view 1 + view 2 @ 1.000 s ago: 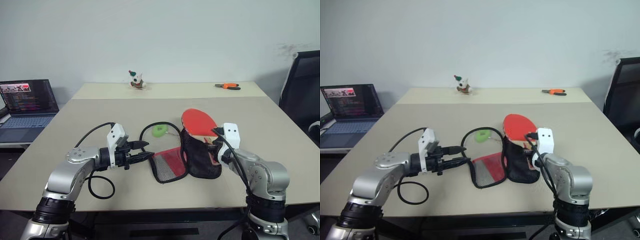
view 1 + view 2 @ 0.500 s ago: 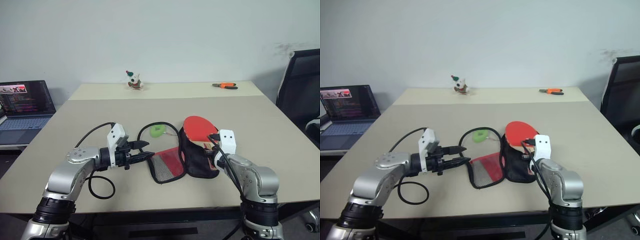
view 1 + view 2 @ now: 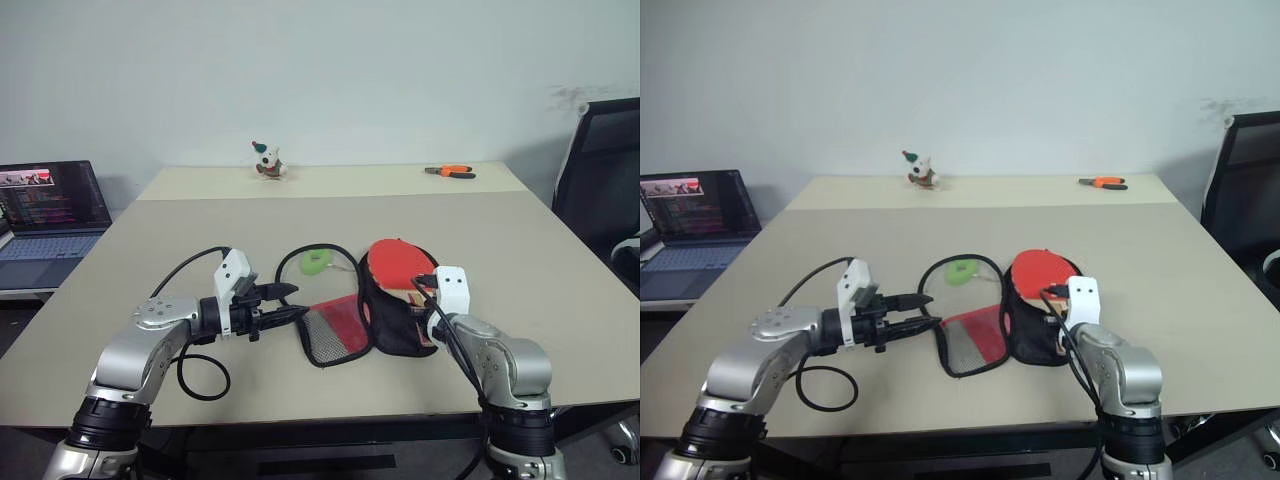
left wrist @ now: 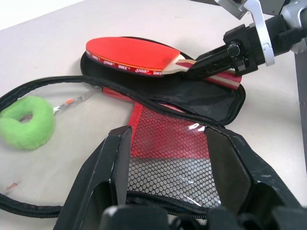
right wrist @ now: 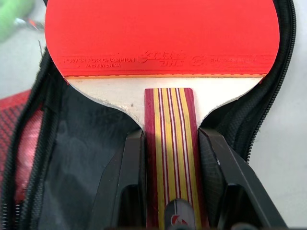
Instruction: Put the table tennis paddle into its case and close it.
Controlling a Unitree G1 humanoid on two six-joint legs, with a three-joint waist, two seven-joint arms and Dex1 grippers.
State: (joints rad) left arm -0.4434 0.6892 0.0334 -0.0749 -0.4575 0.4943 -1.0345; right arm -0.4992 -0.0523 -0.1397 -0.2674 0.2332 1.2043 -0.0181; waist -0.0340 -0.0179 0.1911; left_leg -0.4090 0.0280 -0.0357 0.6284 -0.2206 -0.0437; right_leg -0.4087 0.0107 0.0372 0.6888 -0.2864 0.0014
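Beige bench point(image 3: 520, 260) by a white wall point(image 3: 400, 70); left end effector point(image 3: 292, 301) open, right end effector point(image 5: 168, 143) gripping the paddle point(image 5: 163, 43).

Left gripper point(image 3: 290, 302) hovers, fingers point(image 4: 115, 158) apart; right gripper point(image 5: 169, 158) clamps a handle

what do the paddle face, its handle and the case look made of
Paddle face: smooth red rubber by its matte sheen and printed lettering. Handle: likely wood, pale bare grain at the neck and lacquered red and yellow stripes. Case: soft black fabric that creases, with a zipper rim and mesh lining.
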